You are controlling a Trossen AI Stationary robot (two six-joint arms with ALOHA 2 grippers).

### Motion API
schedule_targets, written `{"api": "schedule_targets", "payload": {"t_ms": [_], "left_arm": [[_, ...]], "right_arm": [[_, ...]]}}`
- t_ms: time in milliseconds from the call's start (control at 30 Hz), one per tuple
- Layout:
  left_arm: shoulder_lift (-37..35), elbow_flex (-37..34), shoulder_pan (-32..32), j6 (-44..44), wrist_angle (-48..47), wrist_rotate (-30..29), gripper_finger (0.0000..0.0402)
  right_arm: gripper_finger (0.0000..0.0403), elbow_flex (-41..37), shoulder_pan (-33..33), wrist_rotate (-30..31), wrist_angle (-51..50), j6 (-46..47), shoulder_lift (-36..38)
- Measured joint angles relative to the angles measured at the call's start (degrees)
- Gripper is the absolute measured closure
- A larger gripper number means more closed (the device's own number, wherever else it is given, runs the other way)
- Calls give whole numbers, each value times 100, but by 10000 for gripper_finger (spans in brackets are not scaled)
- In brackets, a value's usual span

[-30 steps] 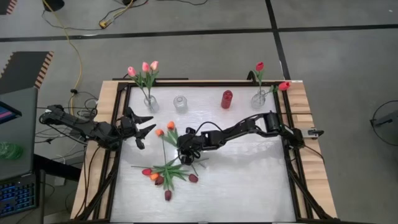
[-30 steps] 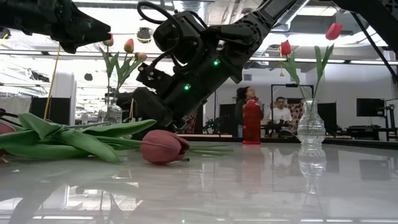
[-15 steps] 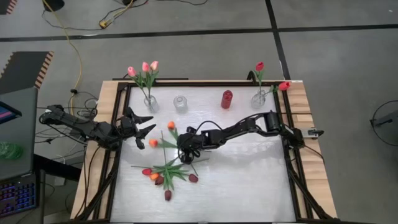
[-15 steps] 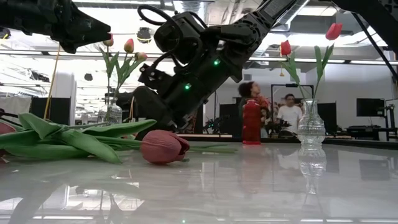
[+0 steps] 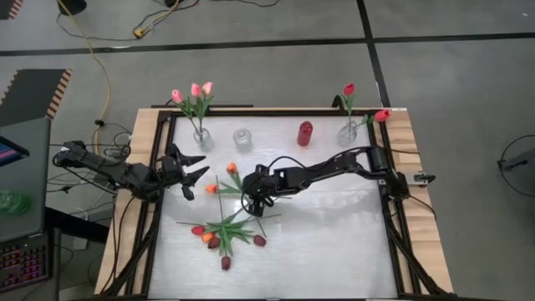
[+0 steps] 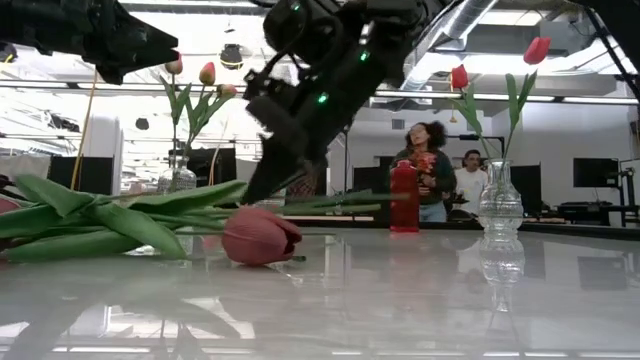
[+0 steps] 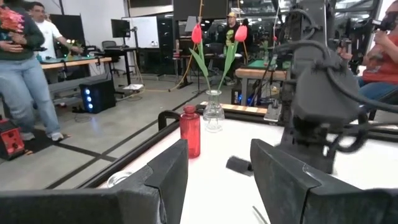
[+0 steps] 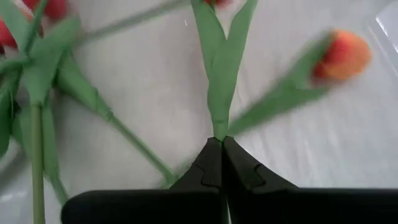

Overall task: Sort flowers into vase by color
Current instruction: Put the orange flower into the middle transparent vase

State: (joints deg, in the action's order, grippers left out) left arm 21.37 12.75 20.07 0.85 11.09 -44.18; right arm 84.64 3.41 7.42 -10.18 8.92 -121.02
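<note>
- As the right gripper (image 8: 221, 144) worked near the middle of the bench (image 5: 334, 242), its jaws stood fully closed, pinched on the thin green stem of one orange tulip (image 5: 231, 168), just below a pair of leaves.
- That tulip's stem (image 6: 330, 203) appeared raised off the bench surface in the low view, roughly level.
- By the look of them, the flowers were light and flexible: a thin stem would likely bend and swing, so a grip on the stem close to the leaves seemed soundest; the soft head should not be squeezed.
- The remaining loose flowers (image 5: 224, 234) lay in a crossed heap near the bench's front left, with red, orange and dark maroon heads and long green leaves.
- Pink tulips (image 5: 194, 92) already stood in a glass vase (image 5: 203, 140) at the back left; red tulips (image 5: 349, 89) stood in another vase (image 5: 347, 132) at the back right.
- The left gripper (image 5: 194, 168) hovered at the left edge, jaws parted and holding nothing.
</note>
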Motion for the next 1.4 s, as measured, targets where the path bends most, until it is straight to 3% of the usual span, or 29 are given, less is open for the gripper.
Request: {"api": "schedule_targets", "payload": {"t_ms": [467,900,1233,1400], "left_arm": [[0,0,-1,14,232,2,239],[0,0,-1,-65,289,36,239],[165,0,-1,-504,304,340,239],[612,0,-8,-741,435,341,239]], "right_arm": [[378,0,-331,48,-1498,-336,1124],[378,-23,-433,821,-3627,-448,2006],[377,-770,-485,964,-3616,60,3300],[378,-1617,-503,968,-2429,176,4123]]}}
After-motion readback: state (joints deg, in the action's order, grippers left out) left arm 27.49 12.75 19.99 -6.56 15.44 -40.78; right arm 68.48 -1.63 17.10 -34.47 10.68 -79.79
